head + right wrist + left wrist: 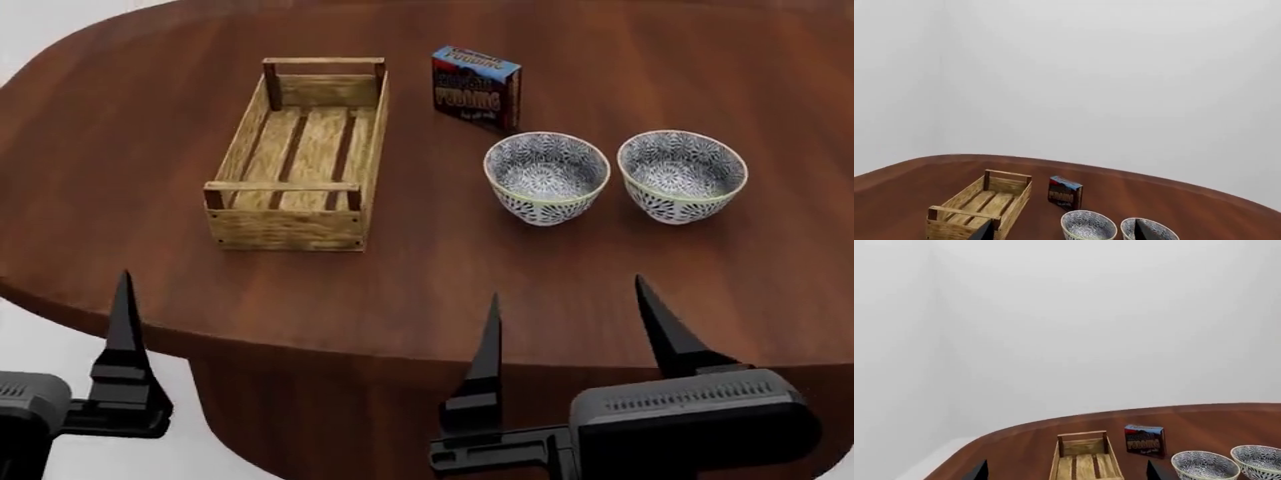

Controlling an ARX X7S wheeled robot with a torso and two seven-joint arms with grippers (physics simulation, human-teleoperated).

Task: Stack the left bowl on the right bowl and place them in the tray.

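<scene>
On the round dark-wood table (160, 270) I see the tray (296, 150) lying toward the left side, its long axis running from the near edge toward the far edge, nothing inside it. Just beyond its far right corner stands a blue-and-black pudding box (474, 86), upright and apart from the tray. Nearer me, toward the right side, sit the two patterned bowls side by side: the left bowl (546, 177) and the right bowl (681, 175), close together but not touching, both upright and unstacked.

My right gripper (574, 320) hangs over the near edge of the table, well short of the bowls, its two dark fingers spread wide with nothing between them. Of my left gripper (124, 330) I see only one finger in the head view near the near-left edge; the left wrist view shows two fingertips set far apart, holding nothing.
</scene>
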